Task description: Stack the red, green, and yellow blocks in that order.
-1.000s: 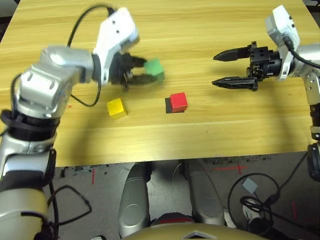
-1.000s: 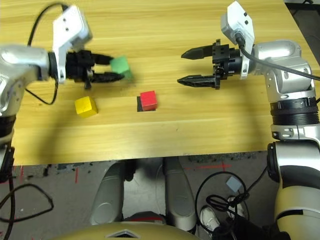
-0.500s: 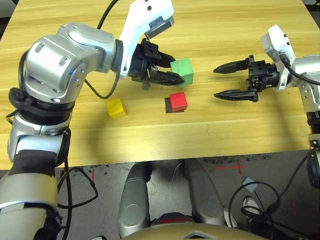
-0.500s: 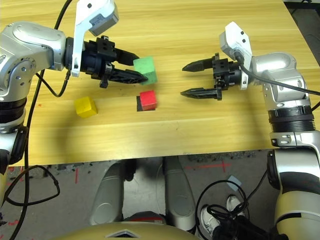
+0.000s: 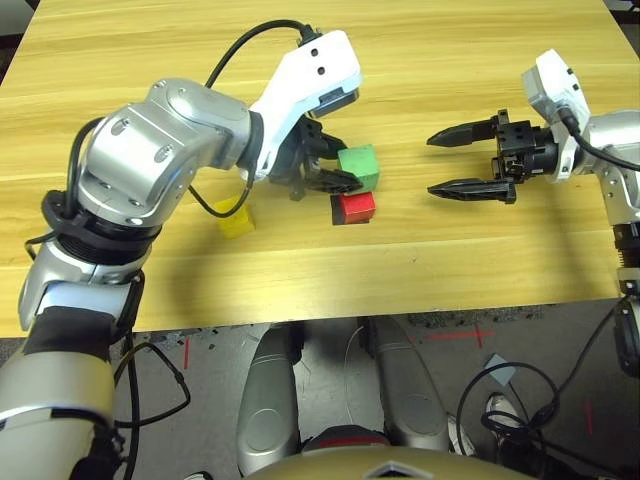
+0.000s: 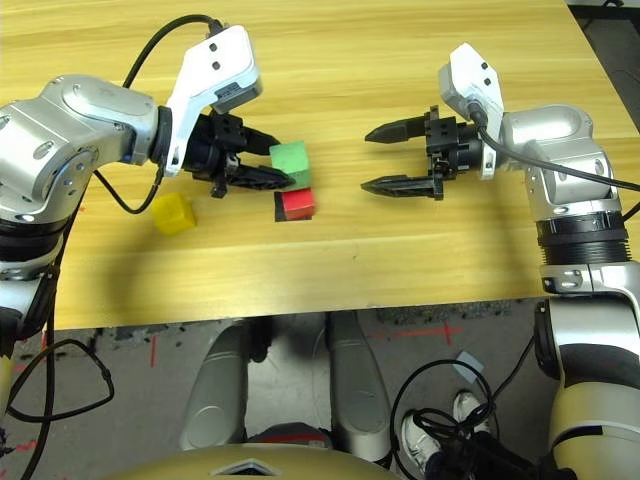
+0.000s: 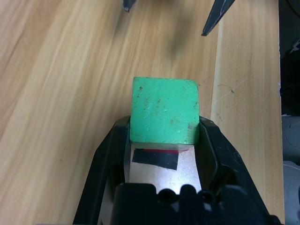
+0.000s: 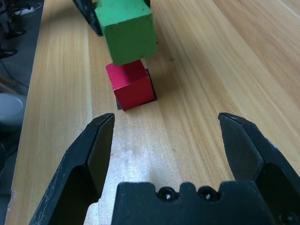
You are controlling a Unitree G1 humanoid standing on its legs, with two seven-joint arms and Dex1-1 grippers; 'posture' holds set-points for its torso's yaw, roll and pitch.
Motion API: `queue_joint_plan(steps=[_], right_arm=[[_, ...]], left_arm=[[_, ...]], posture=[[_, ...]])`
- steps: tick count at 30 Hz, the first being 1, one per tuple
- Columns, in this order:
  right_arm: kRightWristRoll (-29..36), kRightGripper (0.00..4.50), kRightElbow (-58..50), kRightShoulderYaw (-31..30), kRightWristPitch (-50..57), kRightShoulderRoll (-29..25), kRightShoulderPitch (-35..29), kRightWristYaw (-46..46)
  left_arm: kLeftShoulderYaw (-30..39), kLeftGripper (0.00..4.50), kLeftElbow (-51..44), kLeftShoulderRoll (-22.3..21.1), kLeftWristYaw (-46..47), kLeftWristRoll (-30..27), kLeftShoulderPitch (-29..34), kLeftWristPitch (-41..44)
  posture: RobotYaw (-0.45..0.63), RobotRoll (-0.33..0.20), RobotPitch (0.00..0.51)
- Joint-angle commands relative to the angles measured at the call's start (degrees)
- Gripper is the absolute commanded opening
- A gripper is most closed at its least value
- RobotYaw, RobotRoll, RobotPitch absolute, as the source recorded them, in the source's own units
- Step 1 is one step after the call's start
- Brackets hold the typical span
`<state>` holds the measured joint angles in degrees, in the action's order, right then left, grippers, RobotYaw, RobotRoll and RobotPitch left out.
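Observation:
My left gripper (image 5: pixel 343 168) is shut on the green block (image 5: pixel 358 165), one black finger on each side of it (image 7: pixel 164 110). The green block hangs just over the red block (image 5: pixel 353 207), shifted slightly toward the table's far side; whether the two touch I cannot tell. The red block (image 8: pixel 131 84) sits on a flat black patch (image 5: pixel 336 210). The yellow block (image 6: pixel 172 213) lies on the table left of the red one, partly under my left forearm. My right gripper (image 5: pixel 432 165) hovers open to the right of the blocks, its fingers pointing at them.
The wooden table (image 5: pixel 420 260) has bare room in front of the blocks and between them and the right gripper. Its front edge runs well below the blocks. A black cable (image 5: pixel 250 40) loops over my left wrist.
My left gripper has carried the green block rightward and then down and nearer, from left of the red block to just above it. The right gripper drew in slightly at first, then held still and open.

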<state>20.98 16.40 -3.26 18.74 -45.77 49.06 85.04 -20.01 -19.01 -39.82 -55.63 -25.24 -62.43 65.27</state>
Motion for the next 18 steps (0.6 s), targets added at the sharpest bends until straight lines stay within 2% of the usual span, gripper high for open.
queue_joint_plan(steps=[1, 18], right_arm=[[-0.5, 4.50, 0.2, 0.1, -0.2, -0.2, 0.2, 0.1], [-0.4, 4.50, 0.2, 0.0, 0.2, -0.3, 0.8, 0.1]], left_arm=[[-0.3, 2.04, -2.5, 0.3, 0.5, -1.0, 1.1, 1.3], [-0.7, 2.04, -4.0, 2.3, 3.1, -1.3, 3.6, 1.5]], posture=[[0.09, 0.012, 0.345], [0.07, 0.000, 0.351]])
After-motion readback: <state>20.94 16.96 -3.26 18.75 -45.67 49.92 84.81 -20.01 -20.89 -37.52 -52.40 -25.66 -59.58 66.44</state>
